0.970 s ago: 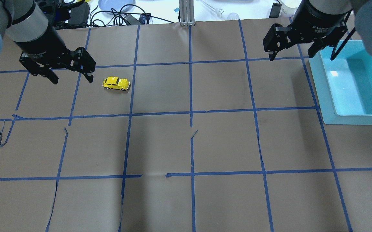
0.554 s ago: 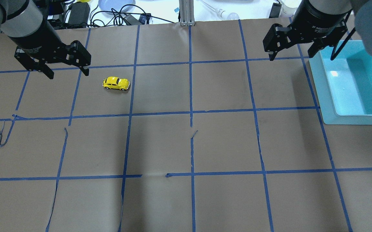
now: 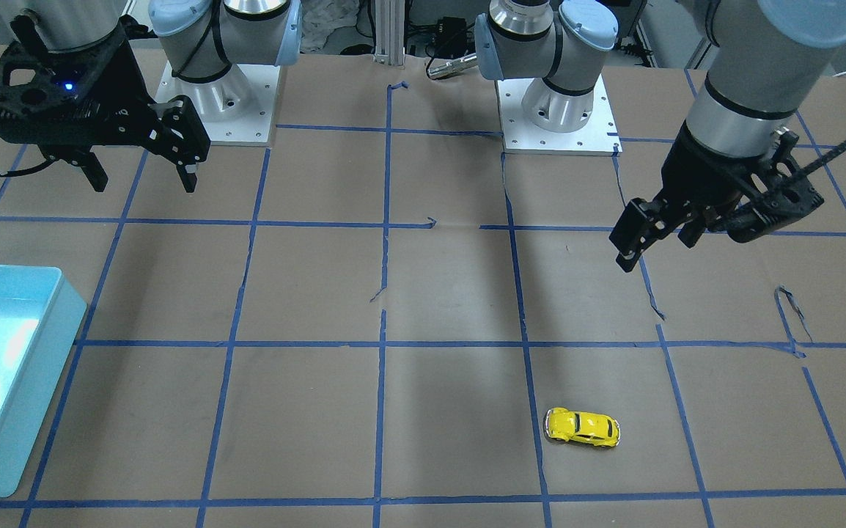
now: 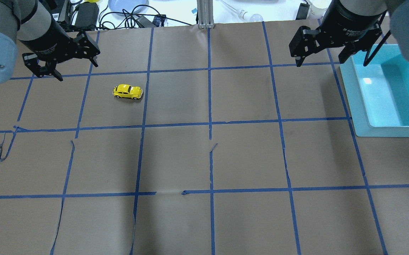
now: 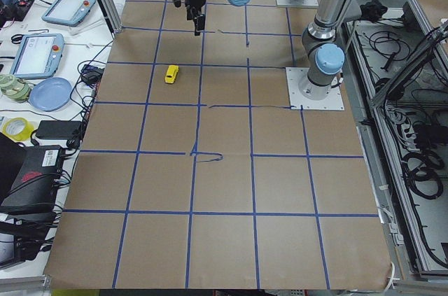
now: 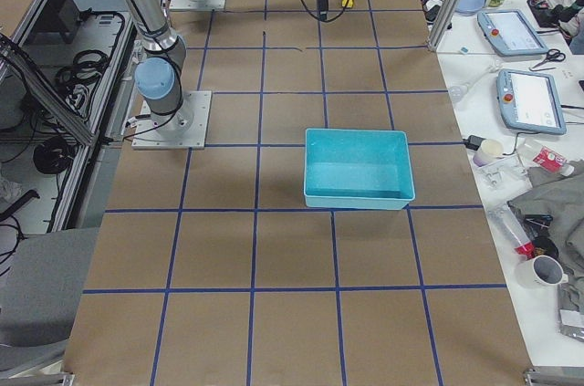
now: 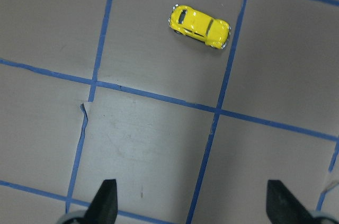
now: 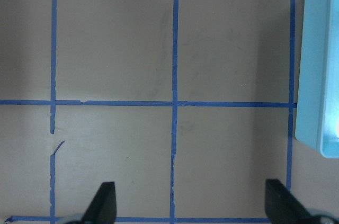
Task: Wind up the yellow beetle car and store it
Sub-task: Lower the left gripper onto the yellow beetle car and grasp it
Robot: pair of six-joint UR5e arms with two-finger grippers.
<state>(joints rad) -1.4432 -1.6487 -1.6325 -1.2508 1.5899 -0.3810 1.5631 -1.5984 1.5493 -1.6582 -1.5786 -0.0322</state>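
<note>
Overhead exterior view puts the tiny bright yellow beetle toy car (image 4: 128,91) on its wheels on the brown paper-covered table (image 4: 247,159), long axis running side to side; it lies below my left gripper (image 4: 77,70) and toward table centre, so that arm is nearer; the right gripper (image 4: 320,62) hangs well apart beside the teal plastic bin (image 4: 362,132); both point downward, fingers spread wide, holding nothing.

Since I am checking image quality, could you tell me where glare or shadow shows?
Overhead exterior: bright glare spot inside the blue bin. Left wrist: pale sheen on the brown paper; the yellow beetle car is sharp. Exterior front-facing: soft shadows across the paper's middle.
</note>
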